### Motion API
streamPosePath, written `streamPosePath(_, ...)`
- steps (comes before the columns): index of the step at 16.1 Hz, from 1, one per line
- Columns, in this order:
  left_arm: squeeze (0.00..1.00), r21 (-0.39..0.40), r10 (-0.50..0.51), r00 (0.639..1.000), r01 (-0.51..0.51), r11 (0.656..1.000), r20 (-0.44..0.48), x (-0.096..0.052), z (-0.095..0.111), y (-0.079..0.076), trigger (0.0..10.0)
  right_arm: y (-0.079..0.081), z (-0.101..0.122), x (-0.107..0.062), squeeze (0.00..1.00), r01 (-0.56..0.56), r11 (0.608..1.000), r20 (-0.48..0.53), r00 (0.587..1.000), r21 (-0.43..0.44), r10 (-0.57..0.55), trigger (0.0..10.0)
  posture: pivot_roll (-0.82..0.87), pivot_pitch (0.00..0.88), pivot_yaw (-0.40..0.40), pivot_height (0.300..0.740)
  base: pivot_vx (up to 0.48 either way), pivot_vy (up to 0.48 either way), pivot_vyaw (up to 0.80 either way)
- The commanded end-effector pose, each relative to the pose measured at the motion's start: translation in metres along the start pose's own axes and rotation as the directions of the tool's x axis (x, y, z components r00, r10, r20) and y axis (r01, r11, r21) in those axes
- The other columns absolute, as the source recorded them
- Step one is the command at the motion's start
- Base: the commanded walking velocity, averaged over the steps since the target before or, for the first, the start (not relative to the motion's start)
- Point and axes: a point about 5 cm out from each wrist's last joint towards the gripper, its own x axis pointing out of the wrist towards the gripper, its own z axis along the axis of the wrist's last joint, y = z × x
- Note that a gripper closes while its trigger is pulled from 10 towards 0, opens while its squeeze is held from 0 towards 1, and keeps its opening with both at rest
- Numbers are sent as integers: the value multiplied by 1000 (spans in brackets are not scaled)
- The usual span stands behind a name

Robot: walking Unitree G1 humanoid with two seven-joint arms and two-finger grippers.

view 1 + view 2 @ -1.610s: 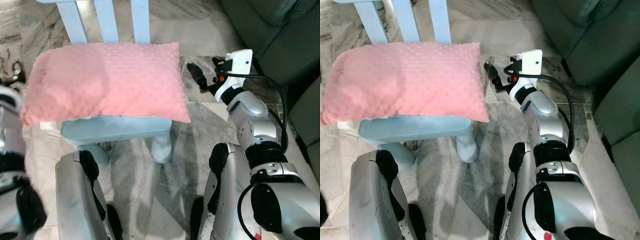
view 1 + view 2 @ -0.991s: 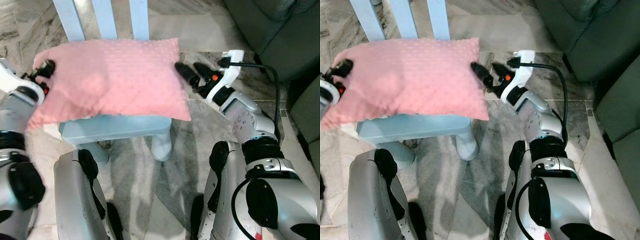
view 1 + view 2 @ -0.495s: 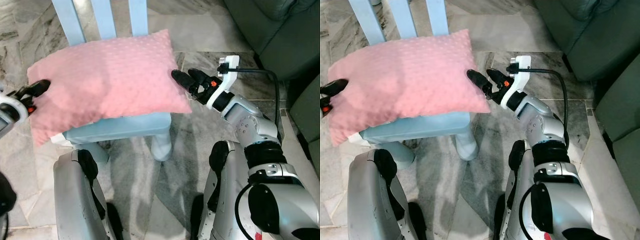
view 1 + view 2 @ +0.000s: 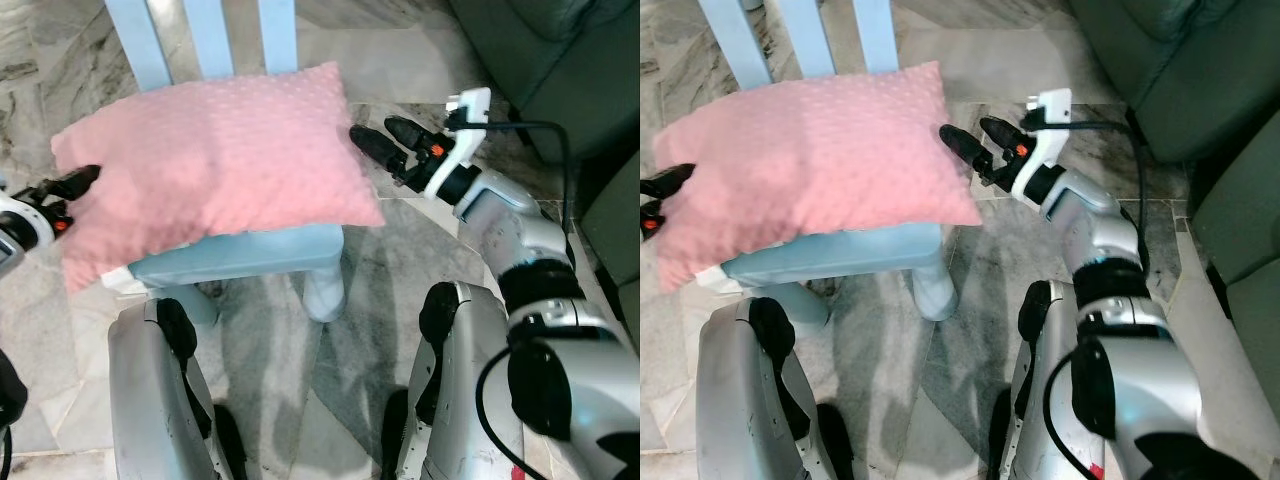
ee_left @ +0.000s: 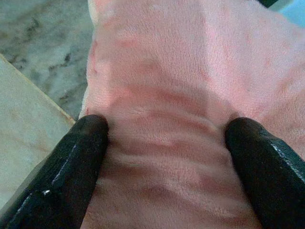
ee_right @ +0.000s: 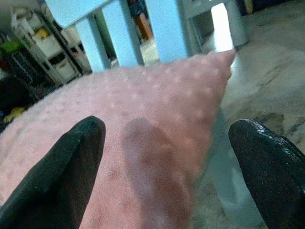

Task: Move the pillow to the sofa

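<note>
A pink dotted pillow (image 4: 210, 160) lies slanted across the seat of a light-blue chair (image 4: 250, 255), its left end overhanging the seat. My left gripper (image 4: 72, 195) is open at that left end. In the left wrist view its two fingers (image 5: 71, 162) press into the fabric, which bunches between them. My right gripper (image 4: 378, 135) is open at the pillow's right edge, one fingertip touching or nearly touching it. The right wrist view looks along the pillow (image 6: 143, 157) between the spread fingers (image 6: 71, 162). The dark green sofa (image 4: 540, 50) stands at the back right.
The chair's blue back slats (image 4: 205, 40) rise behind the pillow. A second dark green cushion (image 4: 615, 220) sits at the right edge. Marble floor (image 4: 400, 70) lies between chair and sofa. My own silver legs (image 4: 160, 390) are below.
My left gripper came up to the pillow's left end and my right gripper closed in on its right edge. The pillow turned and its left end sagged off the seat.
</note>
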Motion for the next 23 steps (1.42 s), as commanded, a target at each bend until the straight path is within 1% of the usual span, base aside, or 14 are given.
streamPosePath(1,0,-11,3,998,-4,1000,-69,1,-13,4,10000,2,-5,5,0,-8,1000,-22,1000,23,8,10000,11,304,18,305,0,0,0)
streamPosePath(4,0,-6,-48,992,48,999,-116,6,-19,-4,10000,8,-17,16,0,9,1000,-80,997,-29,-12,10000,33,312,23,305,0,0,0)
streamPosePath(5,0,-6,-50,992,50,999,-117,6,-19,-4,10000,9,-18,18,0,13,999,-83,996,-32,-16,10000,36,312,24,305,0,0,0)
streamPosePath(7,0,-9,-103,983,103,995,-155,5,-21,-8,10000,10,-19,28,0,138,983,-75,986,-119,-147,10000,48,317,28,305,0,0,0)
streamPosePath(9,0,-7,-118,978,119,993,-170,5,-23,-9,10000,12,-21,34,0,198,968,-70,975,-152,-210,10000,50,321,30,305,0,0,0)
streamPosePath(10,0,-5,-136,974,137,991,-179,5,-25,-10,10000,16,-25,37,0,195,975,-78,976,-108,-204,10000,50,321,30,305,0,0,0)
streamPosePath(11,0,10,-171,966,177,984,-194,8,-28,-14,10000,23,-33,41,0,177,984,-92,980,6,-176,10000,51,320,28,305,0,0,0)
streamPosePath(12,0,11,-188,962,193,981,-197,8,-29,-16,10000,26,-36,43,0,154,987,-97,984,34,-150,10000,53,320,28,305,0,0,0)
streamPosePath(13,0,24,-206,958,214,976,-200,11,-31,-19,0,35,-41,46,0,65,995,-98,994,80,-57,0,55,319,26,305,0,0,0)
streamPosePath(14,0,30,-236,948,247,968,-213,12,-34,-23,0,41,-44,47,0,0,997,-101,995,80,8,0,53,319,27,305,0,0,0)
streamPosePath(16,0,32,-244,945,257,966,-219,13,-36,-23,0,43,-48,46,0,-31,997,-110,993,73,39,0,46,318,29,305,0,0,0)
streamPosePath(17,0,36,-229,950,242,970,-210,13,-36,-22,0,41,-50,43,0,-43,996,-111,992,83,52,0,46,318,28,305,0,0,0)
streamPosePath(21,0,50,-208,961,221,974,-184,13,-36,-17,0,34,-58,31,0,-34,995,-133,990,90,46,0,40,318,27,305,0,0,0)
streamPosePath(23,0,49,-201,967,211,976,-155,13,-34,-16,0,32,-62,28,0,-22,996,-144,989,86,35,0,36,321,28,305,0,0,0)
